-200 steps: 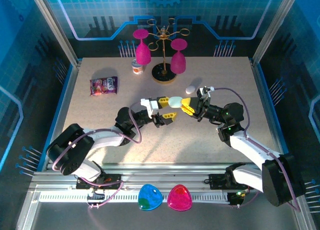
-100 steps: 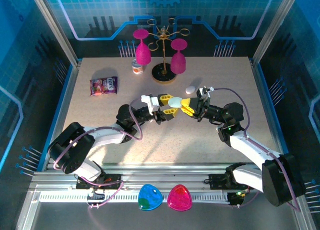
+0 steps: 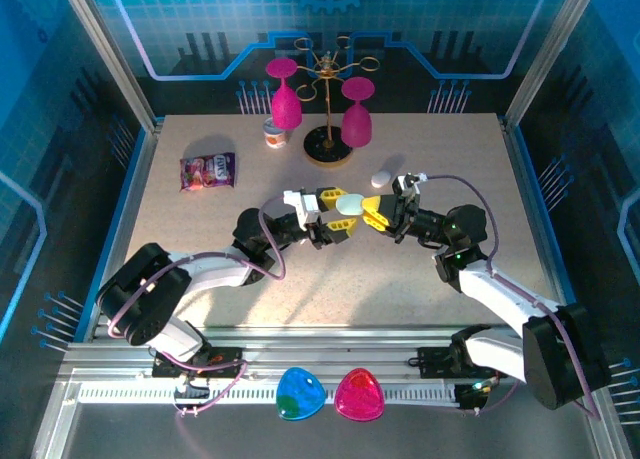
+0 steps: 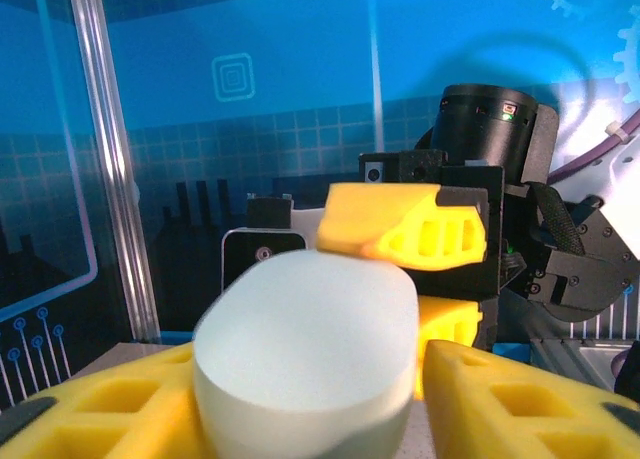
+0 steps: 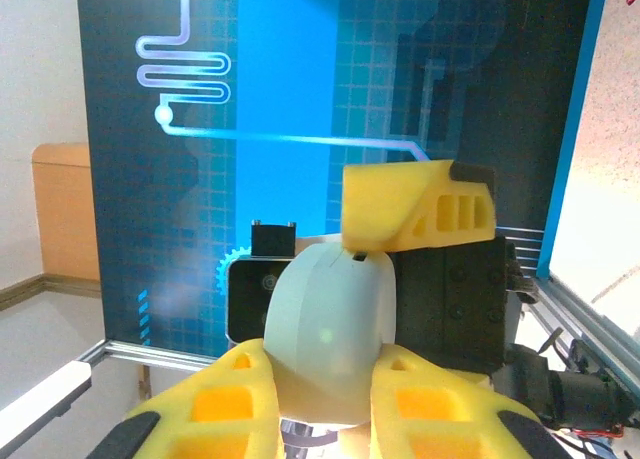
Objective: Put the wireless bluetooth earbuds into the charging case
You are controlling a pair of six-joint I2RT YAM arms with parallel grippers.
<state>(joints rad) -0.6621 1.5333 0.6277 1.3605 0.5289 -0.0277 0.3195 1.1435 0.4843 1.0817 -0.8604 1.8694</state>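
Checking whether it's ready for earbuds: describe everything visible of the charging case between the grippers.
The charging case is a pale mint-white pebble of smooth, matte-looking plastic, with rounded sides and one flat end. The right wrist view shows a fine seam, and the lid looks closed. The case is held off the table, mid-workspace, between the left gripper and the right gripper, only the right one clamping its sides.
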